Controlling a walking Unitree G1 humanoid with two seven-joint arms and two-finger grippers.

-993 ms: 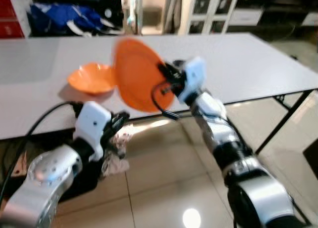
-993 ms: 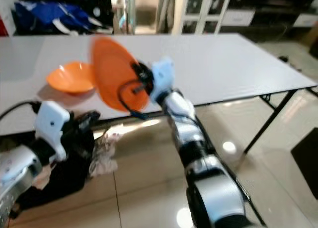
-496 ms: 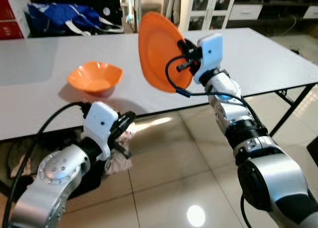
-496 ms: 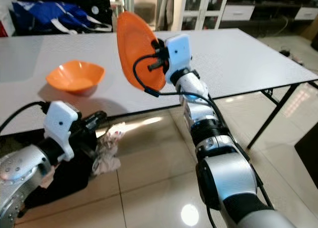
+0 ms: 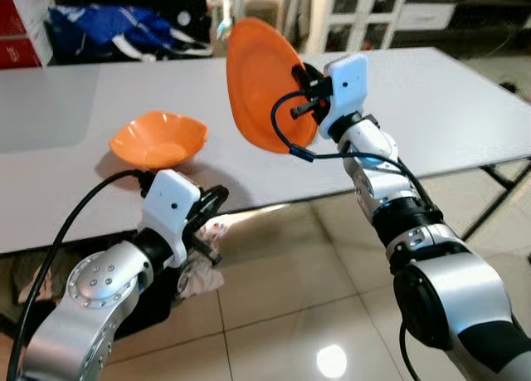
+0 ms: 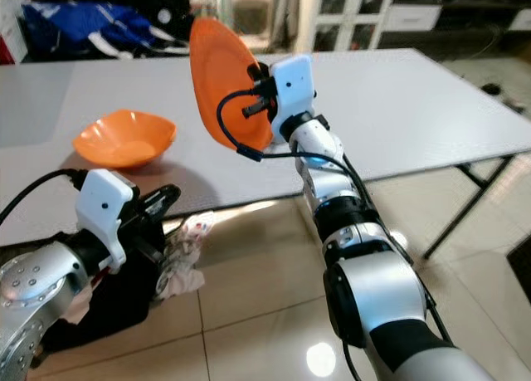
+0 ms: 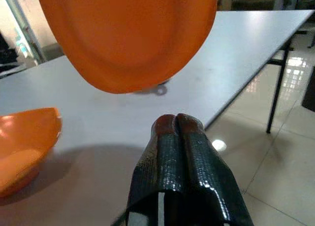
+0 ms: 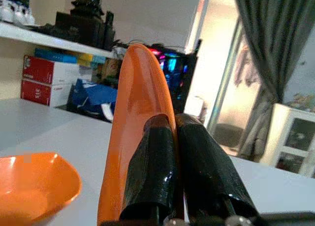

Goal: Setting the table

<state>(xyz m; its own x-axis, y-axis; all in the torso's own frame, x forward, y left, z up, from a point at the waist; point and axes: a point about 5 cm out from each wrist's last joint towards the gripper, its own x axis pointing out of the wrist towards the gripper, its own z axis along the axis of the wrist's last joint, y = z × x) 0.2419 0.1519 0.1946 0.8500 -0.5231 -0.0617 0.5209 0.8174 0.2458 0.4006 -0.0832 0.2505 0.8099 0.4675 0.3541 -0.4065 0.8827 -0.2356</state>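
Left eye view: the right gripper is raised above the grey table, its black fingers clamped on the rim of an orange plate that stands almost on edge in the air, at about 12 o'clock in the frame. An orange bowl rests on the table at roughly 10 o'clock, near the front edge and apart from the plate. The left gripper is held just in front of the table's front edge, above the tiled floor and a crumpled cloth.

Right eye view: the same scene; the plate is held above the table, the bowl at about 9 o'clock of it.

Left wrist view: the left gripper's two fingers are pressed together with nothing between them. Beyond them lies the tabletop, the plate hanging above at 12 o'clock and the bowl at 9 o'clock.

Right wrist view: the right gripper's fingers pinch the plate edge-on; the bowl sits on the table at 8 o'clock.
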